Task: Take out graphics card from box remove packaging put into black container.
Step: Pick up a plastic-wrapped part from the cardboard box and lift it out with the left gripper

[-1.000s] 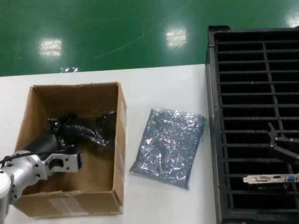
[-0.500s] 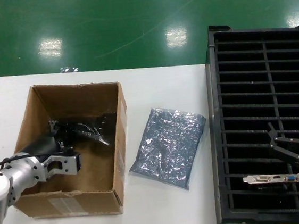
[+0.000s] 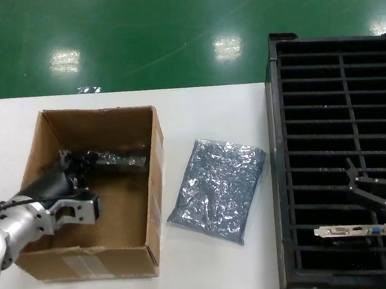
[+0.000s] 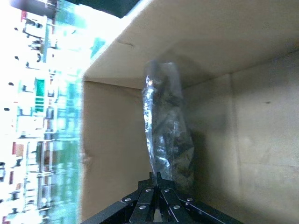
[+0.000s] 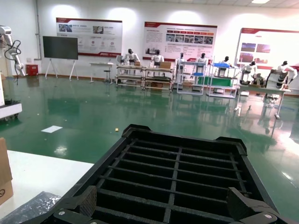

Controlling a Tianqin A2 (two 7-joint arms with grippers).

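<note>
- Head view: our left gripper (image 3: 78,172) is down inside the box (image 3: 60,258), which sits on the white table (image 3: 220,273) at our left. Its fingers are pinched on one end of a dark, glossy bagged item (image 3: 115,159) that stretches toward the box's right wall.
- Compared with a second ago, this bagged item has changed shape and place: it was a crumpled, sagging mass in the middle of the box, and now it lies higher in the picture, drawn out into a nearly straight strip close to the far wall. Our left arm has risen slightly, and the gripper sits about as far from the right wall as before.
- An empty packaging (image 3: 218,187) bag lies flat on the table between the box and the black container (image 3: 340,101), where it lay before.
- One graphics card (image 3: 352,230) stands in a slot near the front of the black container, silver bracket up; it has not moved. Our right gripper (image 3: 360,185) hovers just above it, fingers spread apart and holding nothing, just as it was.
- Left wrist view: our left gripper (image 4: 159,179) is clamped on the end of the bagged item (image 4: 168,135), which hangs shiny and wrinkled against the brown cardboard walls (image 4: 261,135).
- Right wrist view: we see the black container (image 5: 175,175) and its slot grid below, with a corner of the packaging (image 5: 28,205) on the table (image 5: 42,170).
</note>
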